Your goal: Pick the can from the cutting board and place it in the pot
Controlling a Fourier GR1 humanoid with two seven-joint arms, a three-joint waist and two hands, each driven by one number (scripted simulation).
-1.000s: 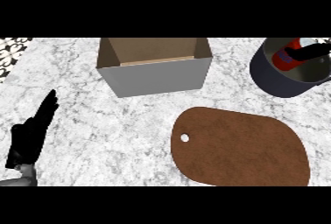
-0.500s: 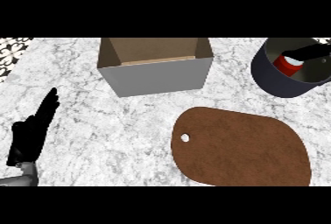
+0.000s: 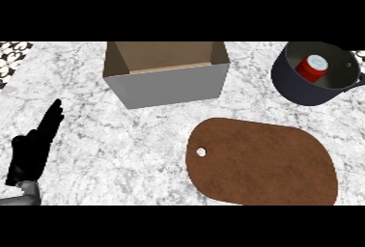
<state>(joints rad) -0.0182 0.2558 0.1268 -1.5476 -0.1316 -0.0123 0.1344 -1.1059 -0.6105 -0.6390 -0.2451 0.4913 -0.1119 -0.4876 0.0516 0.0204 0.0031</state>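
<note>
**Red can sitting inside the dark pot, well away from our left hand**

We are resting our black left hand [image 3: 32,152] on the white marbled table [image 3: 107,144] at the lower left of the view. Its fingers are lying straight and close together, pointing away from us and holding nothing. Our right hand is only just showing, at the top right edge of the view.

The red cylindrical can with a pale top [image 3: 311,66] is standing inside the round dark grey pot [image 3: 294,90]. Both are sitting far to the right of the hand and further from us, at the table's far right corner.

The brown rounded wooden cutting board [image 3: 264,166], with a small hole near its left edge, is lying flat to the right of the hand, well apart from it. Nothing is lying on the board.

The open grey box with a brown inside [image 3: 167,84] is standing beyond the hand and to its right, between the hand and the pot, touching neither.
</note>
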